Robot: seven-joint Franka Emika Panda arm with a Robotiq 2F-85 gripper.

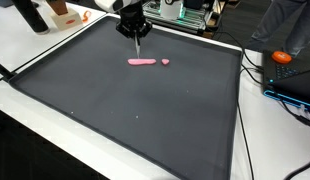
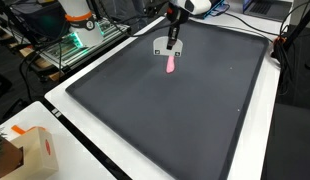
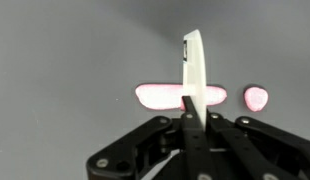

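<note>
Gripper [image 3: 190, 124] grips thin white blade [image 3: 194, 65] over pink strip [image 3: 157, 96]

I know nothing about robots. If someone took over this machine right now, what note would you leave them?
Gripper: shut on a white blade, tip down.
Things: the long pink strip lies on the dark mat under the blade; contact unclear. A small pink piece lies apart beside its end.
Done: one small piece separate.
Left: the long strip is in one piece.
</note>
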